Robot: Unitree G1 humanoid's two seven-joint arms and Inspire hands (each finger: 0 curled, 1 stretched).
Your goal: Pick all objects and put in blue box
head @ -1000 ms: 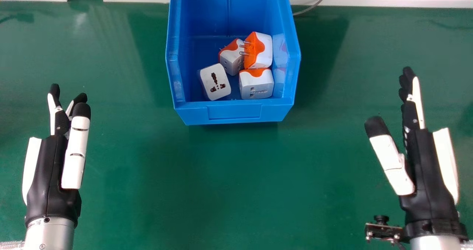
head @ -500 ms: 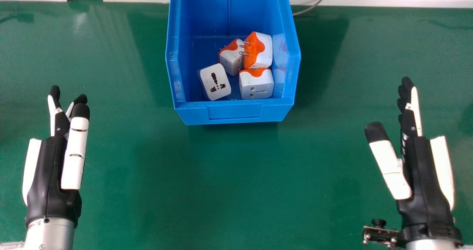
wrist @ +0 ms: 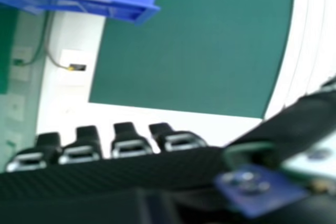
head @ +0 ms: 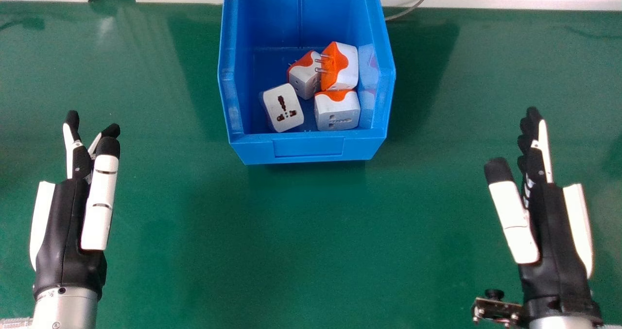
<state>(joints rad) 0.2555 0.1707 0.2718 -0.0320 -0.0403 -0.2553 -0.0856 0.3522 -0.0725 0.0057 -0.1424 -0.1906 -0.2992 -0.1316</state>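
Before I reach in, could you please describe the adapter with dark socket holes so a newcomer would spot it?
Find the blue box on the green table. Towards its near left corner sits a white adapter. Unlike its three neighbours, it shows no orange.

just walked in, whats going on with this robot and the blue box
Nothing is being handled right now. Four white and orange plug adapters lie together inside the blue box, which stands on the green table. The left robot hand and right robot hand are open and empty, one on each side, so the packing looks done.
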